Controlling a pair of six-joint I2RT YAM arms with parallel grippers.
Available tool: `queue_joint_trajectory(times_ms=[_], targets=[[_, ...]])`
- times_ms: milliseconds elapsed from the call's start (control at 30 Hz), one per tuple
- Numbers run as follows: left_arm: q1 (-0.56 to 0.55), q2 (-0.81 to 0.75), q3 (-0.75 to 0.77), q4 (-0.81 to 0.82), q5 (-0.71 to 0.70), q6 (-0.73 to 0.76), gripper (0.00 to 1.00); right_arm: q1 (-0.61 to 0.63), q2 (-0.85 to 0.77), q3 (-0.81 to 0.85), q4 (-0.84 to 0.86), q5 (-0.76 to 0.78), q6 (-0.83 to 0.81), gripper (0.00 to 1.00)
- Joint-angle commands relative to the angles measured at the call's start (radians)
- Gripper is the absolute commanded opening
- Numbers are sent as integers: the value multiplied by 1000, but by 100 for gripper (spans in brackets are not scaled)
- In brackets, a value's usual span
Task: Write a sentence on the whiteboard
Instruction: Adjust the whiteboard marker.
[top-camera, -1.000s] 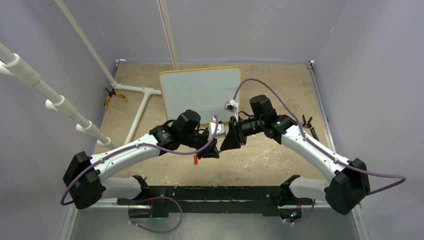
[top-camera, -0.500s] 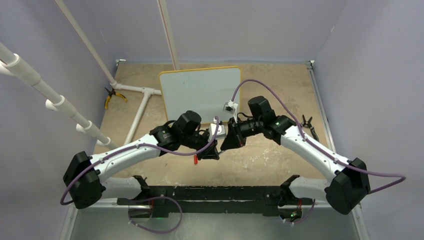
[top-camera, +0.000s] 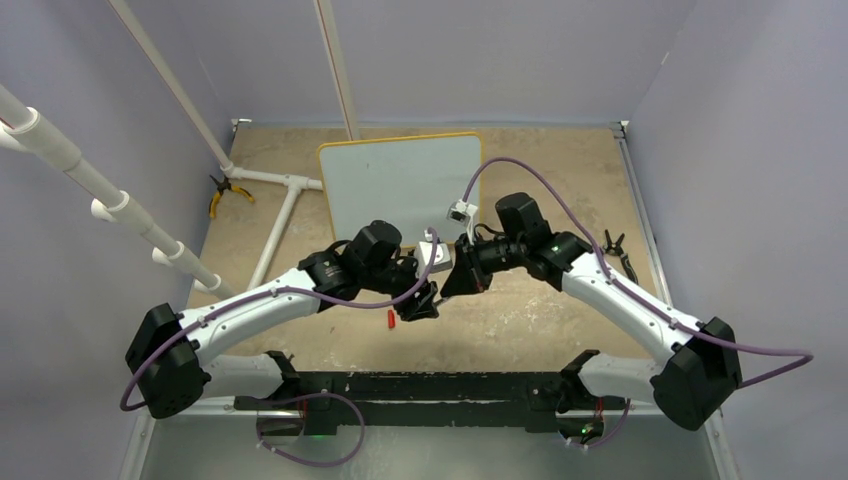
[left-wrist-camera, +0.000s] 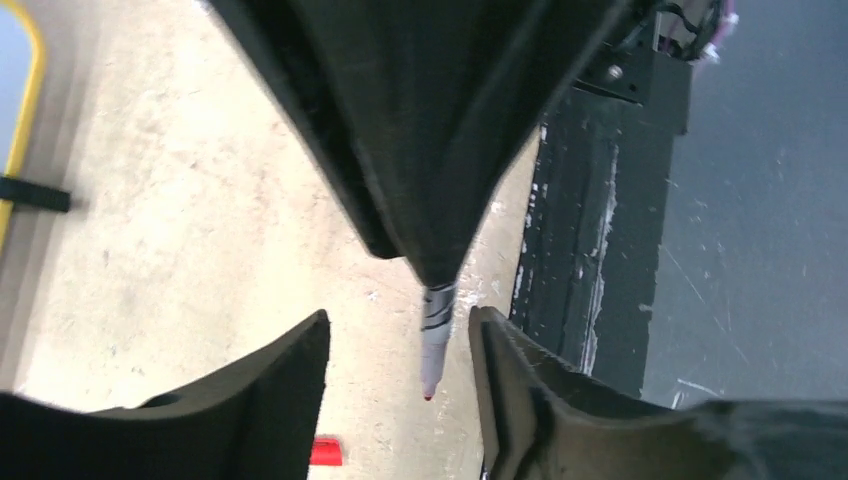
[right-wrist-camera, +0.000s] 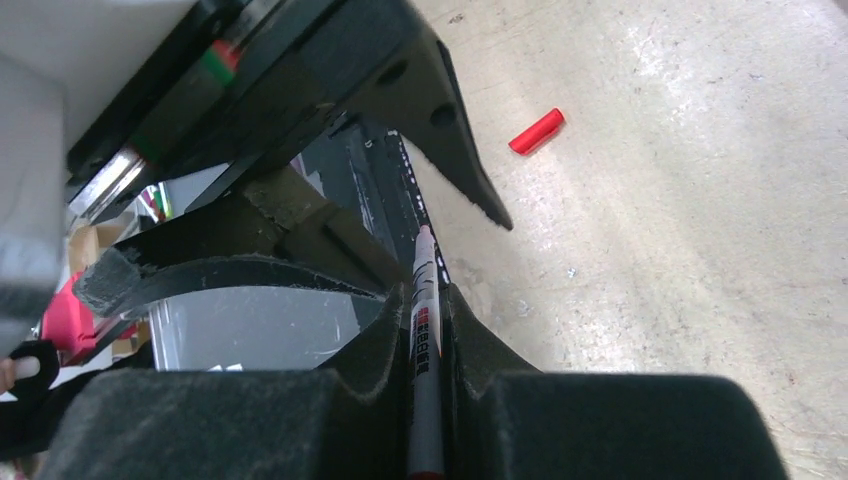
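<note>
The whiteboard (top-camera: 400, 185) stands at the back of the table with a yellow frame; its white face shows no sentence. My right gripper (top-camera: 458, 283) is shut on a white marker (right-wrist-camera: 424, 340) in front of the board. The marker's bare red tip (left-wrist-camera: 430, 395) points down between the fingers of my left gripper (left-wrist-camera: 398, 318). The left gripper (top-camera: 420, 305) is open, close below the right one, and holds nothing. The marker's red cap (top-camera: 390, 319) lies loose on the table beside the left gripper. It also shows as the red cap (right-wrist-camera: 537, 131) in the right wrist view.
Yellow-handled pliers (top-camera: 222, 195) lie at the left by a white pipe frame (top-camera: 285, 205). A pair of black pliers (top-camera: 615, 245) sits near the right wall. The black base rail (top-camera: 430, 390) runs along the near edge. Purple cables loop over both arms.
My left gripper has opened and the red cap still lies on the table. The right gripper has closed on the marker and shifted slightly left.
</note>
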Motion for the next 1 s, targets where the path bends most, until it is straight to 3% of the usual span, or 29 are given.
queue_joint_trajectory(times_ms=[0, 133, 367, 533, 967], targets=[[16, -45, 15, 41, -116, -37, 60, 6, -59, 6, 60, 89, 66, 0], [63, -61, 18, 58, -112, -55, 70, 5, -110, -5, 117, 216, 135, 0], [213, -126, 19, 95, -79, -129, 72, -33, -169, -24, 155, 403, 191, 0], [275, -173, 34, 96, -185, -161, 72, -109, -210, -63, 225, 402, 201, 0], [694, -290, 16, 98, -257, -302, 72, -131, -292, -167, 493, 456, 149, 0]])
